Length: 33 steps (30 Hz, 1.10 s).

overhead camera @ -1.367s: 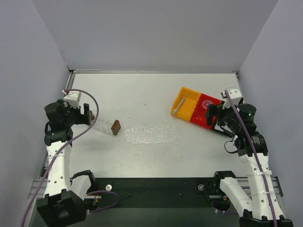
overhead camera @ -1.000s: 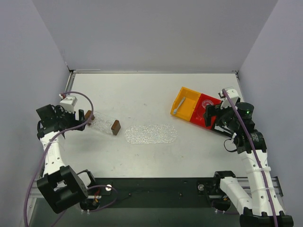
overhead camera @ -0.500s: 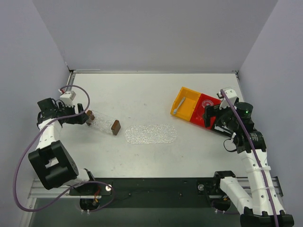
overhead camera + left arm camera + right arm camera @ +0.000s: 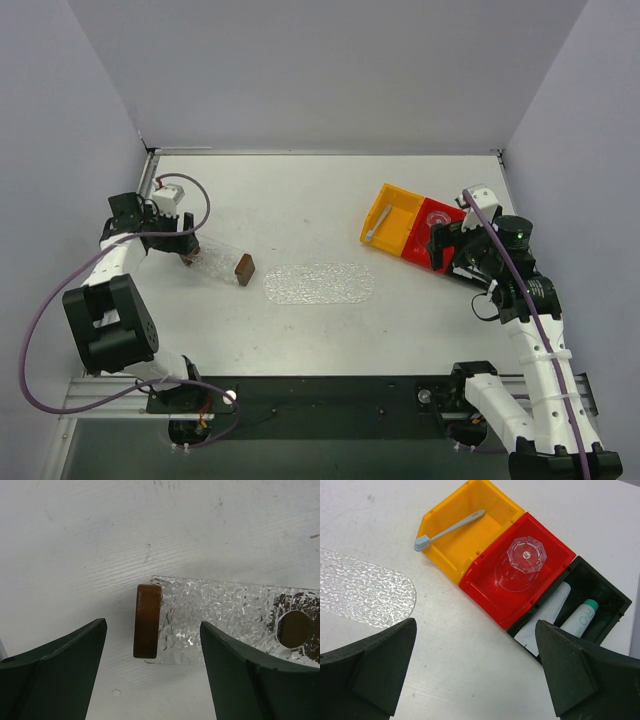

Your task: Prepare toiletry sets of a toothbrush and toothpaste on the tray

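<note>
The clear, bumpy oval tray (image 4: pixel 320 283) lies bare at the table's middle; its end shows in the right wrist view (image 4: pixel 365 592). The pale toothbrush (image 4: pixel 450 529) lies in the yellow bin (image 4: pixel 440 555); it also shows in the top view (image 4: pixel 372 232). Two toothpaste tubes, a whitish one (image 4: pixel 547 612) and one with a green cap (image 4: pixel 581 619), lie in a black bin (image 4: pixel 600 587). My right gripper (image 4: pixel 476 625) is open and empty above the table beside the bins (image 4: pixel 448 250). My left gripper (image 4: pixel 152 630) is open and empty over a brown block (image 4: pixel 148 621).
The brown block sits at the left end of a clear textured strip (image 4: pixel 235 615), with a second brown block (image 4: pixel 244 267) at its other end. A clear round cup (image 4: pixel 522 562) stands in the red bin (image 4: pixel 485 597). Walls close the left, back and right sides.
My left arm has swung its wrist round and moved the open gripper over the brown block at the strip's left end. The right arm has hardly moved.
</note>
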Available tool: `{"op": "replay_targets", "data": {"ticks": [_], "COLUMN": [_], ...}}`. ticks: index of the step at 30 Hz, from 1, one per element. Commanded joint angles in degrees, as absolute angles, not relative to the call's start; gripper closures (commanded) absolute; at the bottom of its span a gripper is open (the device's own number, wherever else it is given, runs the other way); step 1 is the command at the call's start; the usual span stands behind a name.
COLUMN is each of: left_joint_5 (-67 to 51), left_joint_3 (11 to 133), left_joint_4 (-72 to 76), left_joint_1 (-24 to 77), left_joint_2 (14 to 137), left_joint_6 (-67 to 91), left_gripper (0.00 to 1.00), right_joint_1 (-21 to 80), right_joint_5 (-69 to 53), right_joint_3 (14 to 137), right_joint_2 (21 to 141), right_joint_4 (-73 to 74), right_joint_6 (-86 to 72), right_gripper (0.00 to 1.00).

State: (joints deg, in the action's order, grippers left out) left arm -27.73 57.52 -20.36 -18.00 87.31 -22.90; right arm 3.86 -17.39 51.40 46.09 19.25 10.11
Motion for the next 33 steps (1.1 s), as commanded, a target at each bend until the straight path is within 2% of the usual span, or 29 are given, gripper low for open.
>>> {"op": "replay_targets", "data": {"ticks": [1,9,16,33], "left_joint_5": [-25.9,-26.1,-24.9,-22.8], "left_joint_3": [59.9,59.5,59.0,53.0], "left_joint_4": [-18.8,-19.2,-17.7,-15.2], "left_joint_1": [-18.1,-17.9,-16.5,-15.3], "left_joint_2": [88.6,91.0,93.2,86.9], "left_joint_6": [-25.2,-27.0,-26.6,-22.0], "left_gripper": [0.14,0.14,0.21,0.66], "right_joint_1": [4.2,4.3,4.3,4.1], "right_joint_5": [-17.5,-17.4,-17.3,-17.3], "right_joint_3": [52.3,52.4,52.4,52.5], "right_joint_2": [46.3,46.7,46.8,47.3], "right_joint_4": [19.0,19.2,19.2,19.3], "right_joint_6": [10.5,10.5,10.4,10.4], "right_gripper": [0.0,0.0,0.0,0.0]}}
